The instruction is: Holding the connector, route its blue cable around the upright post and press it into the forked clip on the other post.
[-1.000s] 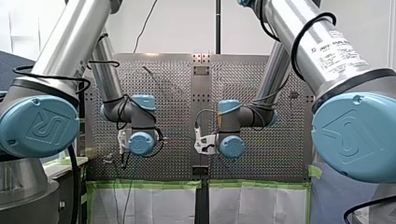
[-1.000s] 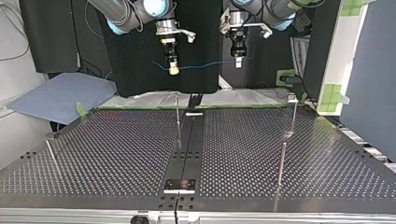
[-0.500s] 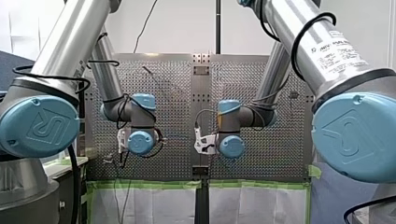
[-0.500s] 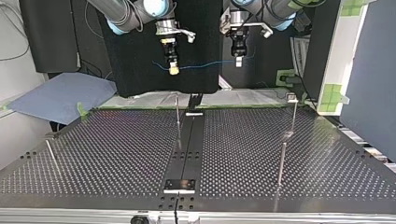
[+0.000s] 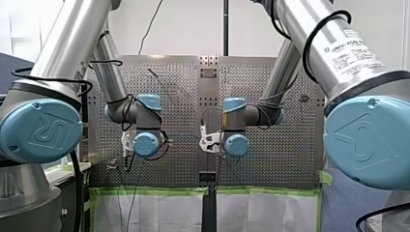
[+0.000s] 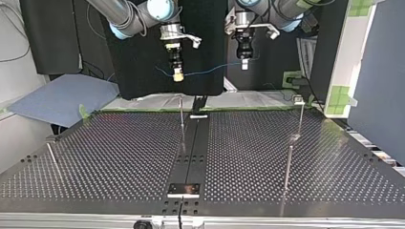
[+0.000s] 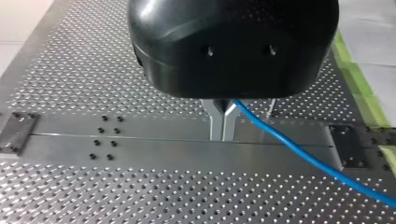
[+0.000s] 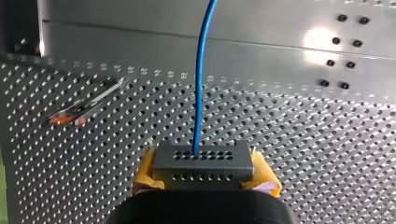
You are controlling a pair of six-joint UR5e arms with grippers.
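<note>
In the right wrist view my right gripper point(image 8: 203, 179), with yellow pads, is shut on a grey connector point(image 8: 203, 163). A blue cable point(image 8: 201, 84) leaves the connector and runs ahead over the perforated table. In the top view this right gripper point(image 6: 178, 75) hangs high at the back, left of centre. The cable point(image 6: 210, 70) stretches from it across to my left gripper point(image 6: 244, 63). In the left wrist view the left gripper point(image 7: 223, 123) has its metal fingers shut on the cable point(image 7: 299, 156). A thin upright post point(image 6: 181, 114) stands below the right gripper. A clip-topped post point(image 6: 300, 114) stands at the back right.
A further post point(image 6: 288, 167) stands nearer the camera at the top view's right, and a leaning one point(image 6: 52, 160) at its left. A flat metal strip point(image 6: 191, 152) runs down the table's middle. Green tape edges the far side. Both arms' wrists hide their grippers in the front view.
My right wrist has shifted a little leftward and upward in the front view. In the top view the connector end sits slightly lower, so the cable now slopes up toward my left gripper.
</note>
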